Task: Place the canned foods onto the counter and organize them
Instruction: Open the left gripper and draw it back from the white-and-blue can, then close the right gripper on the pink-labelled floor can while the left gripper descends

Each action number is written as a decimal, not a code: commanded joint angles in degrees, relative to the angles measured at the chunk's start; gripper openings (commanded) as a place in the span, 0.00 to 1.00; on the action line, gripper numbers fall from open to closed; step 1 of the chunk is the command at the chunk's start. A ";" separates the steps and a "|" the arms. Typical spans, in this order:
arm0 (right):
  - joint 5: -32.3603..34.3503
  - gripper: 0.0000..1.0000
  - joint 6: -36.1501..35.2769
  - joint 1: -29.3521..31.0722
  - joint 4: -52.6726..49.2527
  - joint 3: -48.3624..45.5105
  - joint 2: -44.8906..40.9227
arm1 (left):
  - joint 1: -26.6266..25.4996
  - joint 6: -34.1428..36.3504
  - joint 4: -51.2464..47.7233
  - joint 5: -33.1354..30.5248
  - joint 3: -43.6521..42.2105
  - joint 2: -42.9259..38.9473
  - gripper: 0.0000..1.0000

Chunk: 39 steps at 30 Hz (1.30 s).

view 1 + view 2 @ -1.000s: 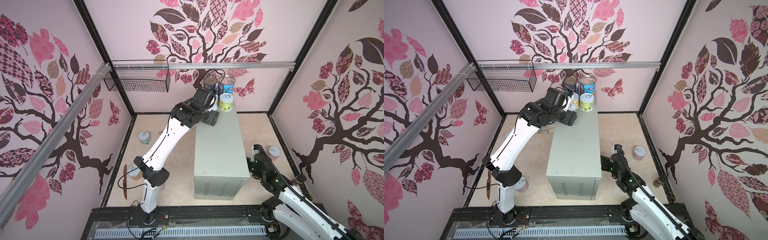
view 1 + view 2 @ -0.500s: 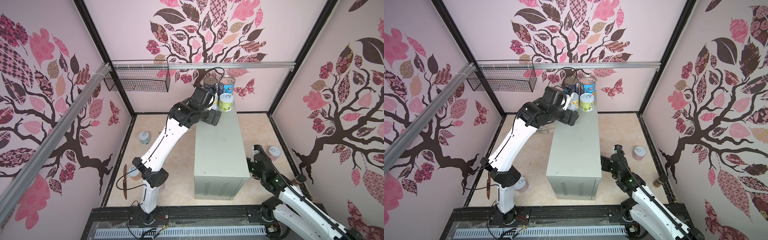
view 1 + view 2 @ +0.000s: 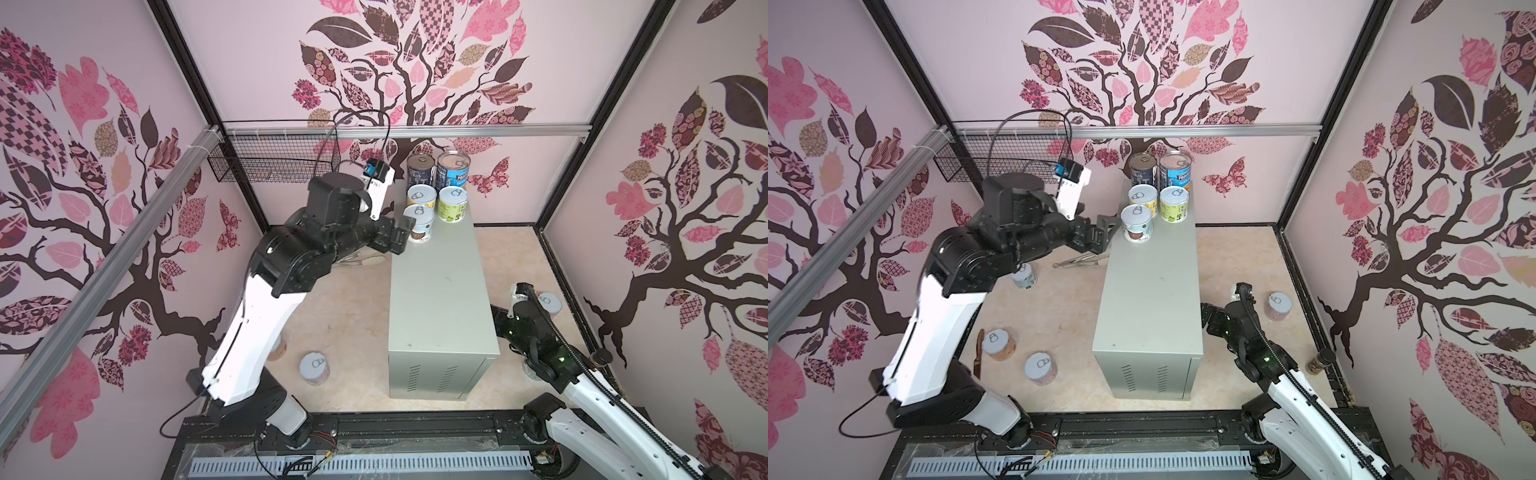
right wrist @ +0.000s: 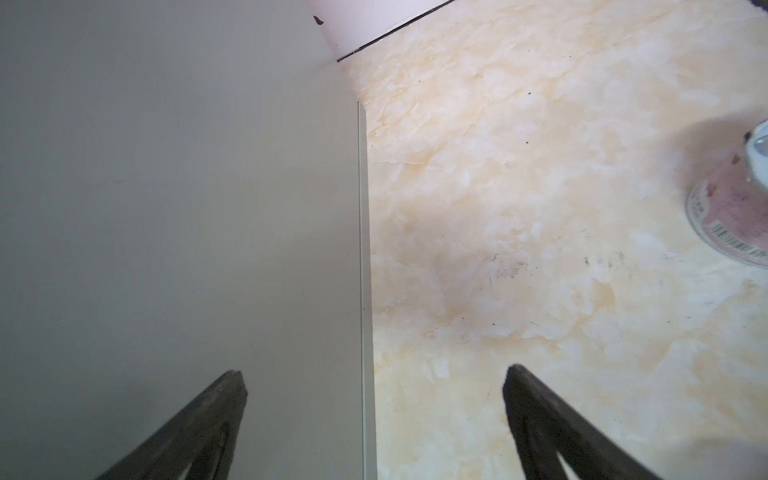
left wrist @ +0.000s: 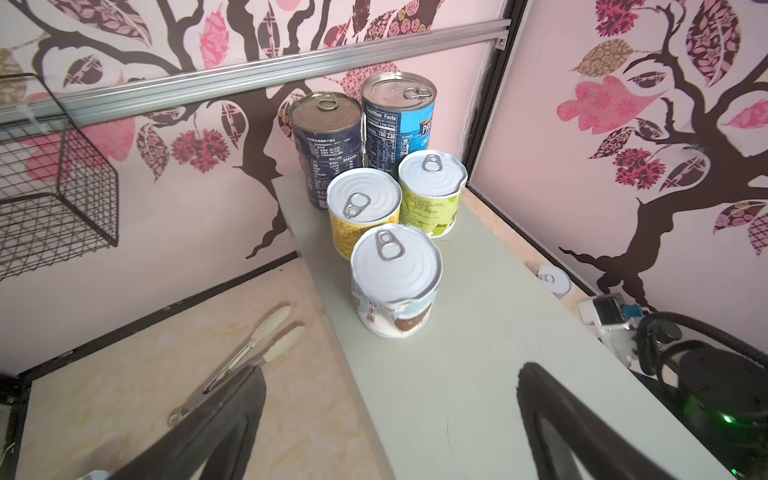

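canned foods [image 3: 1144, 197]: five stand upright on the counter [image 3: 1150, 291], bunched at its far end, two tall at the back, two short before them, a fifth short can [image 3: 1137, 224] nearest. left gripper [image 3: 1106, 230] sits just beside that fifth can, jaws wide apart, holding nothing. right gripper [image 4: 374, 374] low beside the counter's long side, jaws wide, empty. five more short cans [image 3: 1040, 368] show on the floor [image 3: 1059, 316], well apart. judgement: roughly half done; floor cans left to lift and line up.

Bright, even light; soft shadows; wrist views blur at edges.
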 commanded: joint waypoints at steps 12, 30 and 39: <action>15.80 1.00 -2.23 -2.93 -8.74 7.73 -0.67 | 6.85 -8.21 7.62 0.66 -37.55 -22.80 0.98; 17.67 1.00 4.54 -16.81 -4.50 8.73 13.81 | 9.08 -21.88 20.92 -3.67 -77.33 -39.03 0.98; 16.18 1.00 5.20 -25.87 -2.15 11.87 22.18 | 8.96 -25.54 20.72 -4.75 -82.55 -44.70 0.98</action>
